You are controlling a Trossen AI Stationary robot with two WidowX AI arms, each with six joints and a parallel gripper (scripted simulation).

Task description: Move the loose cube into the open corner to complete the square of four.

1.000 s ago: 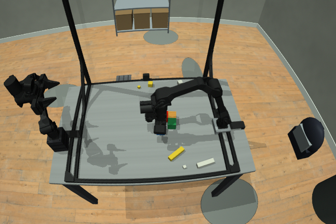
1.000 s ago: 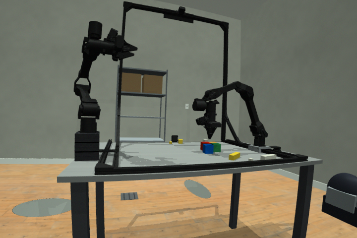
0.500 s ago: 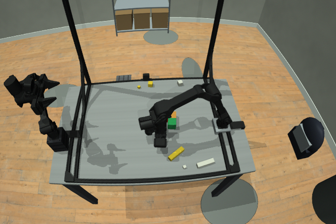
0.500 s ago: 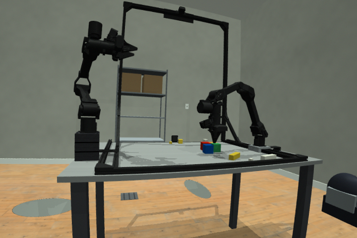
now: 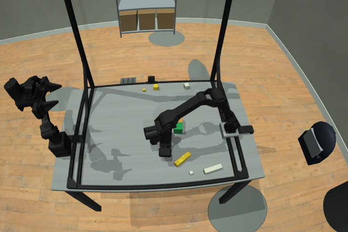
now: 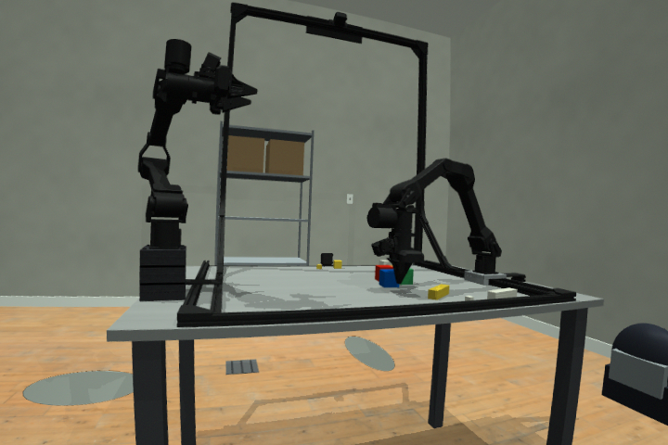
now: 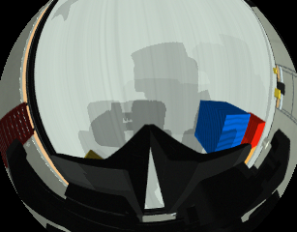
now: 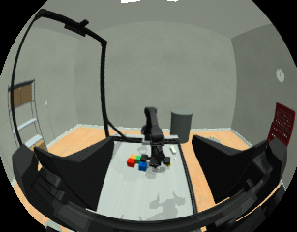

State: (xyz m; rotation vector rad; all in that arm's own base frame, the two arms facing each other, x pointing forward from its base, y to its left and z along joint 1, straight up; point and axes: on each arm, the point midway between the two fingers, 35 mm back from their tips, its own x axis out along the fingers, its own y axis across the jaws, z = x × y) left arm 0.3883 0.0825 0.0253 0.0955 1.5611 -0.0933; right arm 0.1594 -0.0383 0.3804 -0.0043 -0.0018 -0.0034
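Note:
Four cubes stand together near the table's middle: blue (image 6: 388, 278), red (image 6: 382, 271), green (image 5: 178, 127) and orange (image 5: 181, 120). In the top view the left arm hides the blue and red ones. In the left wrist view the blue cube (image 7: 221, 126) sits on the table a little apart from the red cube (image 7: 254, 130). My left gripper (image 7: 149, 129) is shut on nothing. It points down with its tips low over the table, just beside the blue cube; I cannot tell if it touches it. It also shows in the exterior view (image 6: 399, 278). My right gripper (image 5: 55, 94) is open and empty, raised high beyond the table's far end.
A yellow bar (image 5: 182, 158), a white bar (image 5: 212, 168) and a small white cube (image 5: 191, 172) lie near one table edge. Two yellow cubes (image 5: 155, 87) and a white cube (image 5: 186, 85) sit at the opposite edge. A black frame (image 5: 84, 90) rings the table.

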